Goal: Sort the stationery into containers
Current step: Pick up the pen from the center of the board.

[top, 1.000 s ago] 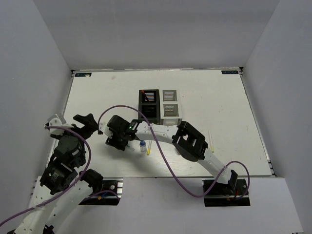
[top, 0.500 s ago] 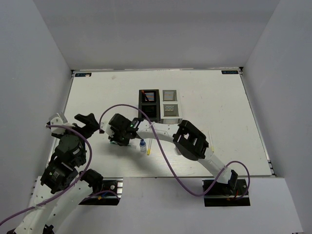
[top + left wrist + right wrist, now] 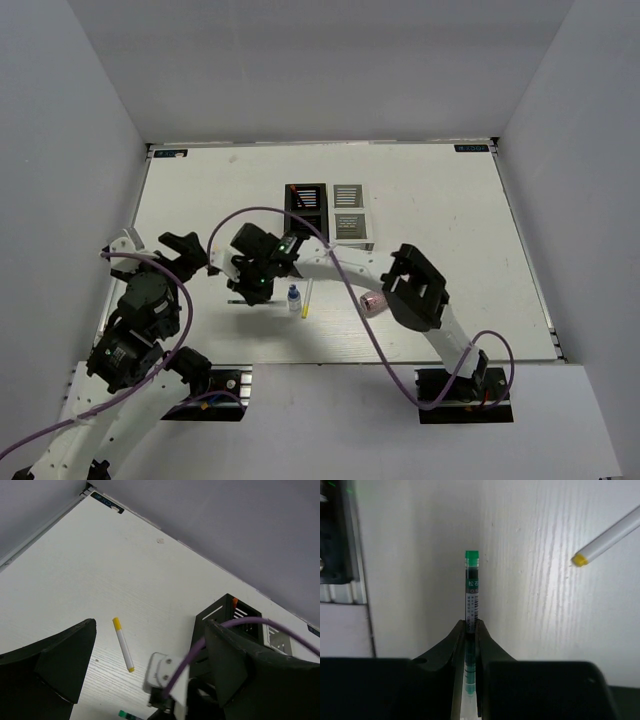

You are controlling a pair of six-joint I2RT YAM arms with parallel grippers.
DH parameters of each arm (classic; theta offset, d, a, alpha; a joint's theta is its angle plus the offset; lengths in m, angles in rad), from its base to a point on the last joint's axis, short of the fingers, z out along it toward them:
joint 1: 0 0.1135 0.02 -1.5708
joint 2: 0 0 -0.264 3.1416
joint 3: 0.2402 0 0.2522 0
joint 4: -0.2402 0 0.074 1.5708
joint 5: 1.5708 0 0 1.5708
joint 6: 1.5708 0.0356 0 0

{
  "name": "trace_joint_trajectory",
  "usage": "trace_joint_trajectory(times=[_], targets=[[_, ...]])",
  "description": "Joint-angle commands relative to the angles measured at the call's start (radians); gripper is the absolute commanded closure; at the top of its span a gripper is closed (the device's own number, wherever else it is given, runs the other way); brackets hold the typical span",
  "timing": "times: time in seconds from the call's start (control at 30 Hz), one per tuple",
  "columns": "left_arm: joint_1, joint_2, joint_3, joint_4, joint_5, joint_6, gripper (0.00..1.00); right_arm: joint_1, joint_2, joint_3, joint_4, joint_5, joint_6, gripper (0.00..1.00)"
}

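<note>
Right end effector is clenched tight on a green-capped pen, which juts straight out past its fingertips over the tabletop. A white pen with a yellow tip lies ahead to its right. Left end effector gapes wide, gripping nothing. A yellow-capped pen lies ahead of it, with the black organiser beyond to the right.

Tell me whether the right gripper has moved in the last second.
Yes. The right gripper, holding a green pen, has shifted slightly right, closer to the white bottle.
</note>
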Motion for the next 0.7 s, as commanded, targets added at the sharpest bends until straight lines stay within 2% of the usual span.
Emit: trace_joint_trajectory(times=[0.0,0.17,0.27,0.4,0.47,0.6,0.67], targets=[[0.003,0.01,-0.005,0.005,0.01,-0.001,0.01,-0.027,-0.171,0.012,0.014,-0.072,-0.036,1.0],[0.003,-0.036,-0.014,0.016,0.01,-0.001,0.01,-0.084,-0.248,0.012,0.051,-0.066,0.013,1.0],[0.003,-0.097,-0.028,0.061,0.02,0.008,0.01,-0.113,-0.308,-0.042,0.164,-0.104,0.053,1.0],[0.003,-0.128,-0.054,0.093,0.031,0.034,0.01,-0.166,-0.385,-0.067,0.232,-0.141,0.069,1.0],[0.003,-0.105,-0.054,0.093,0.045,0.034,0.01,-0.2,-0.406,-0.048,0.238,-0.15,0.058,1.0],[0.003,0.062,-0.014,0.033,0.073,-0.031,0.01,-0.291,-0.452,-0.071,0.285,-0.173,0.004,1.0],[0.003,0.188,0.006,0.012,0.108,-0.042,0.01,-0.377,-0.474,-0.111,0.335,-0.248,-0.002,1.0]])
